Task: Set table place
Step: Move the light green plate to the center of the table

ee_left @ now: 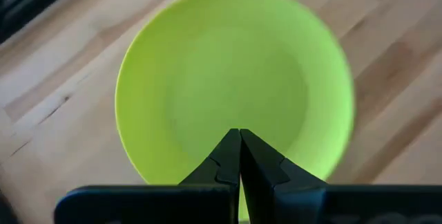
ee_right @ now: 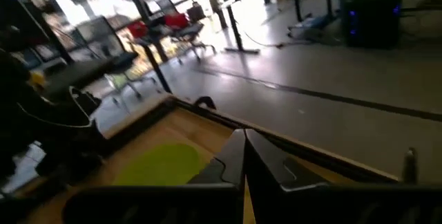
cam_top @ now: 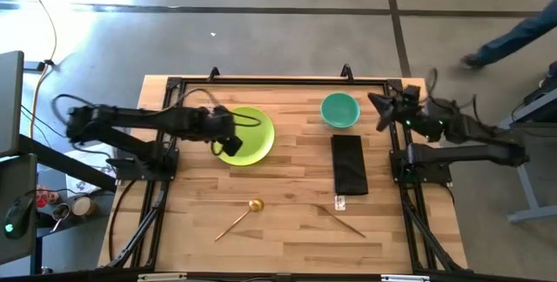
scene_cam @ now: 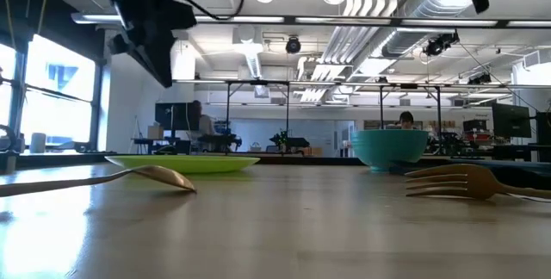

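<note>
Tabletop (cam_top: 287, 173): light wood, black rail frame, fills the scene's middle.
Left claw (ee_left: 239, 156): fingers together, empty, above the green plate (cam_top: 246, 136).
Right claw (ee_right: 244, 156): fingers together, empty, raised at far right.
Bowl (cam_top: 339, 110): teal, far right.

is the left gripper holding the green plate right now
No, in the left wrist view the left gripper hovers above the green plate with its fingers closed together and nothing between them.

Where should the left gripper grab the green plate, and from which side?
On the rim. The green plate lies flat on the table, so only its thin raised edge offers a pinch. The left gripper, shut, hangs above its near-left edge; probably open, descend there, one finger inside.
</note>
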You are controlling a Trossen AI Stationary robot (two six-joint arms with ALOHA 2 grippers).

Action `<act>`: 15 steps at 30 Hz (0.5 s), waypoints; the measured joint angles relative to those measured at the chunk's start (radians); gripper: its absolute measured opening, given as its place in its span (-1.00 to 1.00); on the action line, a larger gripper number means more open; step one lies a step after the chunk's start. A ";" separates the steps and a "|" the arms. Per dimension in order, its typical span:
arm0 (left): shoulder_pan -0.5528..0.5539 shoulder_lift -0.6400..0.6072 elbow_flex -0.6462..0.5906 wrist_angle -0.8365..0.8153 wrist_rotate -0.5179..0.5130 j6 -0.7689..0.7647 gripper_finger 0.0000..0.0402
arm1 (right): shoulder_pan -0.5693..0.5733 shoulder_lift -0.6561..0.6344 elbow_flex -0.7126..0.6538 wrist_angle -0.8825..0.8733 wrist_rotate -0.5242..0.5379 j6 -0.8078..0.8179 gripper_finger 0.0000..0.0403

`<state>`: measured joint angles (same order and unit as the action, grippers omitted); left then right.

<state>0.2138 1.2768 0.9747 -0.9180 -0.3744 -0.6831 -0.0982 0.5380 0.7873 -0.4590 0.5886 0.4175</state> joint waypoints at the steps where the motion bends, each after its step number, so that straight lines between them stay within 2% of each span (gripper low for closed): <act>1: 0.017 0.032 0.015 -0.007 0.013 0.005 -1.00 | 0.000 0.055 0.062 -0.068 0.019 0.000 -1.00; 4: 0.089 0.091 0.021 0.036 0.078 0.032 -1.00 | 0.000 0.203 0.234 -0.221 0.067 0.000 -1.00; 8: 0.226 0.138 0.005 0.058 0.128 0.082 -1.00 | 0.000 0.371 0.415 -0.331 0.104 -0.003 -1.00; 15: 0.501 0.191 0.004 0.081 0.156 0.239 -1.00 | 0.000 0.583 0.574 -0.364 0.088 -0.080 -1.00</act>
<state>0.7144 1.4683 0.9787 -0.8372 -0.2180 -0.4439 -0.0982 1.1211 1.3609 -0.8225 0.6765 0.3375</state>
